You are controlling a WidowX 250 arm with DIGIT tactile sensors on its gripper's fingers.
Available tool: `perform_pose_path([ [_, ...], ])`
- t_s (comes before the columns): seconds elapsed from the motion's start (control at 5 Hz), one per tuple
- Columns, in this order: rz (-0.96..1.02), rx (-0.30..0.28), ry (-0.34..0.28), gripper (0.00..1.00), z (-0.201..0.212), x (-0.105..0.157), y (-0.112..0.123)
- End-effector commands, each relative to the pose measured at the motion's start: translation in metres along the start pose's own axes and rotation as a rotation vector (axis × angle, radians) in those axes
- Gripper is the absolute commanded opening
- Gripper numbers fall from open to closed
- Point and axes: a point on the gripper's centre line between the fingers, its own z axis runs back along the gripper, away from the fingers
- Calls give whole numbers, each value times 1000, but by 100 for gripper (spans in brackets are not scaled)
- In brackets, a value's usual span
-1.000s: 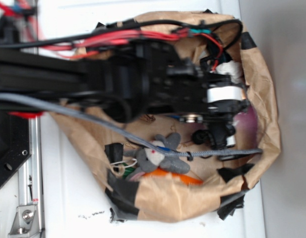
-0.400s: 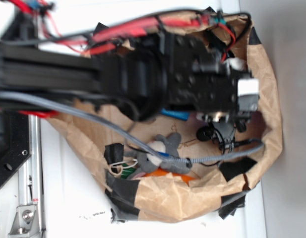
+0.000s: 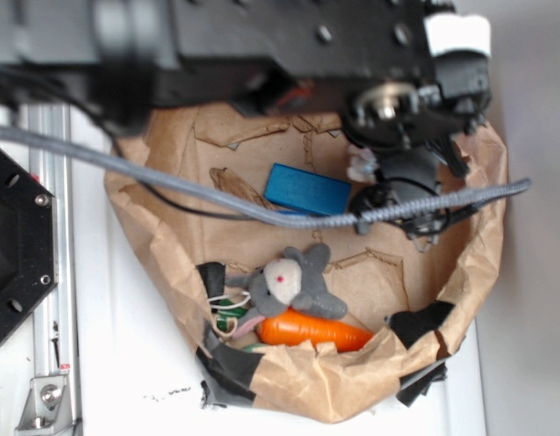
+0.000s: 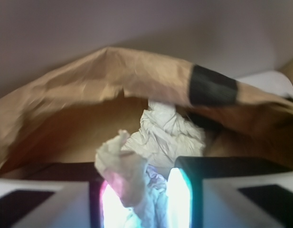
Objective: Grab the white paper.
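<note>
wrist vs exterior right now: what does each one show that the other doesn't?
Wrist only: a small crumpled white paper wad sitting between the gripper fingers, and a larger, looser crumpled white paper behind it, close under the bag's rim.

Exterior only: the blue block, the grey stuffed toy, the orange carrot, the grey cable and the arm body hanging over the bag.

Both: the brown paper bag with its black tape patches. The exterior also shows a sliver of white beside the gripper head; which paper it is cannot be told.
</note>
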Motion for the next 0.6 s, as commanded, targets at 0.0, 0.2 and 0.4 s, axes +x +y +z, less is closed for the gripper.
perform_pose_path([
  [0.0, -71, -102, -21, 0, 72, -13, -14],
  [0.2, -139, -93, 46, 0, 73, -22, -26],
  [0.4, -92, -63, 53, 0, 62, -18, -21],
])
